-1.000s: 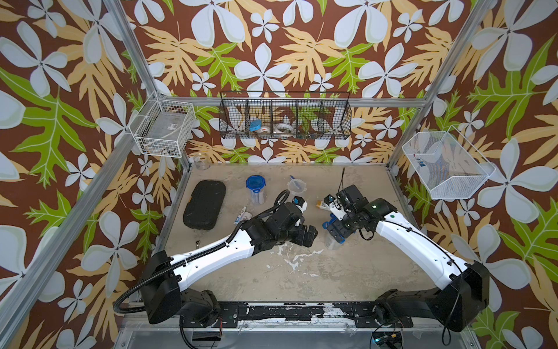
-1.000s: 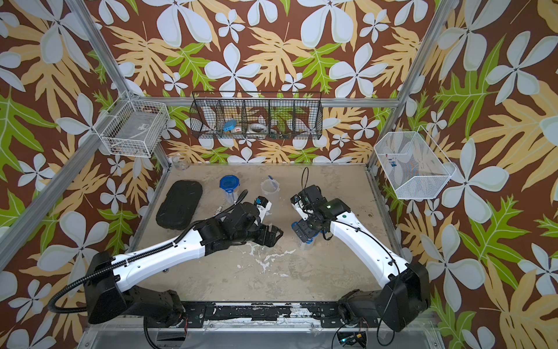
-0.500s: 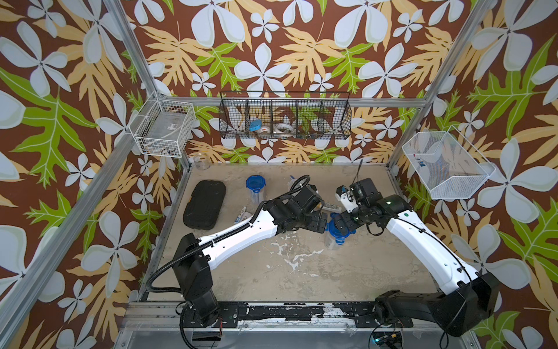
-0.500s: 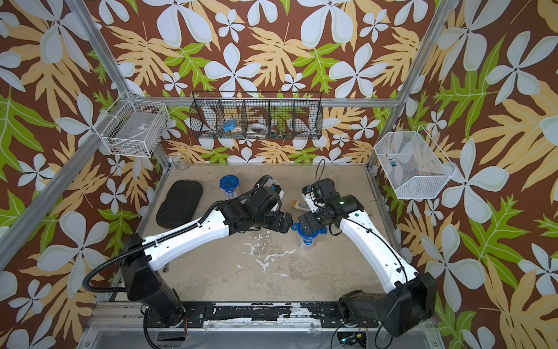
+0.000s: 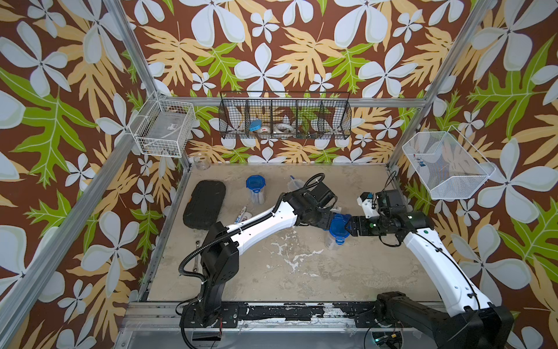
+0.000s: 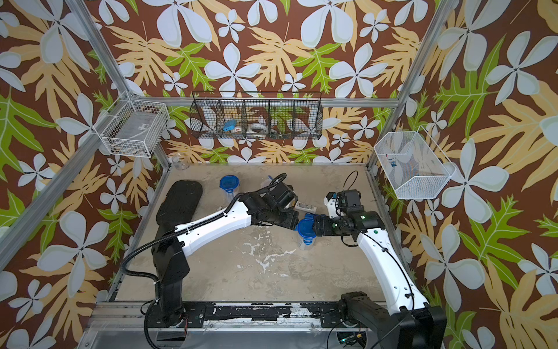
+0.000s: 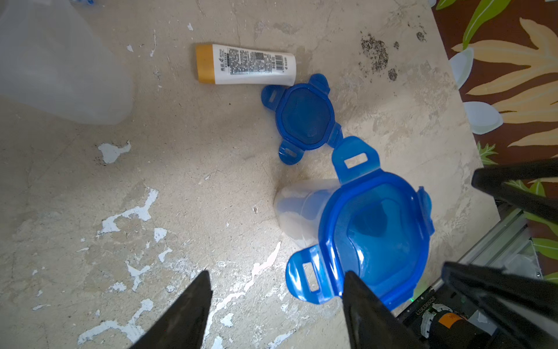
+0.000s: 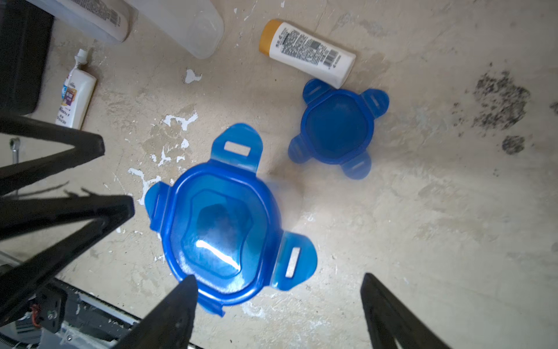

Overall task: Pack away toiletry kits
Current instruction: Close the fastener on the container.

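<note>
We had left gripper (image 7: 276, 273) at 9 o'clock of the cup (image 5: 332, 243), right gripper (image 8: 277, 276) at 3, both spread, probably to clip its blue lid (image 8: 220, 232) down.

Clear plastic cup's four-tab clip lid (image 8: 217, 238): translucent bright blue. Loose four-tab plastic lid (image 8: 336, 128): deeper blue. Small white plastic bottle (image 8: 308, 51): gold cap, black print, barcode. Flat tabletop (image 7: 211, 136): mottled beige, white chips, black speckles.

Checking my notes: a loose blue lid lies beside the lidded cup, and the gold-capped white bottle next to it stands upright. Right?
No. The loose blue lid does lie beside the lidded cup, but the gold-capped white bottle lies on its side, as the right wrist view shows.
</note>
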{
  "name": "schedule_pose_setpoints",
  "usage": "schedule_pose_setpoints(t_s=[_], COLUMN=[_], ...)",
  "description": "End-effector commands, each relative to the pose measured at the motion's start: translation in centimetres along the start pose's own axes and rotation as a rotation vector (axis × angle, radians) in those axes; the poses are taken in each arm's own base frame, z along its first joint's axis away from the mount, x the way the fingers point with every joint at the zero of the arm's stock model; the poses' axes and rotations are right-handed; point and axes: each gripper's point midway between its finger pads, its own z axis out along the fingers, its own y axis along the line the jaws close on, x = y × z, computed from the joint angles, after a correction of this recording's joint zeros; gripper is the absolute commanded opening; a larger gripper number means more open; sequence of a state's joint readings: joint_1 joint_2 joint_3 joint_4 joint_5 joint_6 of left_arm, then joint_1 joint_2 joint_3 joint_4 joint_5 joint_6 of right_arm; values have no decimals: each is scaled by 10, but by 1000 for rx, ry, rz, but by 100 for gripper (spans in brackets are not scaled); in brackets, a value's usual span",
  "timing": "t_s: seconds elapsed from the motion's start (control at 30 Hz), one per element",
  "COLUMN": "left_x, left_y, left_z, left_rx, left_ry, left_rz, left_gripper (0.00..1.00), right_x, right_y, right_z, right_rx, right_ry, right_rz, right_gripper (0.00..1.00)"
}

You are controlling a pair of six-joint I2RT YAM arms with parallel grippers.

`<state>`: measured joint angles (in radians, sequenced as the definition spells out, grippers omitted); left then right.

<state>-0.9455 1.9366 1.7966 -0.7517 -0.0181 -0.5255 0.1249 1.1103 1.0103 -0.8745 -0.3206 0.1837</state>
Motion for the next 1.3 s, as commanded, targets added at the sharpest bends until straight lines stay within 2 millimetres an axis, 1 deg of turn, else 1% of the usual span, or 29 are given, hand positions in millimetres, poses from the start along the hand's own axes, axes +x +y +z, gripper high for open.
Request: schedule_pose_setpoints(t_s=[0.0, 0.13, 0.27, 0.47, 0.63, 0.93, 1.03, 1.17, 1.27], left_x=[3, 8, 13, 17, 20, 24, 20, 8, 3], left_y=[-4, -3, -2, -2, -4, -5, -5, -4, -6], left_z=[-1, 3, 4, 6, 8, 9, 5, -8, -15], left_rx=[7, 5, 1, 0, 0, 0, -4, -31, -37], left_ry=[14, 27, 34, 43, 48, 54, 42, 14, 7], left_rz=[-4, -5, -3, -3, -1, 3, 2, 3, -4], left_gripper=[68, 66, 64, 62, 61, 61, 61, 64, 64], right_x=[6, 15, 15, 12, 8, 6, 3, -10, -14], right_y=[9, 10, 7, -3, -11, -15, -15, -15, -11], right_z=[3, 11, 17, 24, 24, 25, 19, 0, -11], right_rx=[-65, -86, -80, -41, -18, 0, 13, 46, 43], right_ry=[-5, 10, 21, 21, 4, 0, -5, -47, -63], right_rz=[69, 89, 86, 84, 96, 86, 80, 58, 52], right_gripper=[82, 80, 78, 74, 70, 67, 67, 67, 67])
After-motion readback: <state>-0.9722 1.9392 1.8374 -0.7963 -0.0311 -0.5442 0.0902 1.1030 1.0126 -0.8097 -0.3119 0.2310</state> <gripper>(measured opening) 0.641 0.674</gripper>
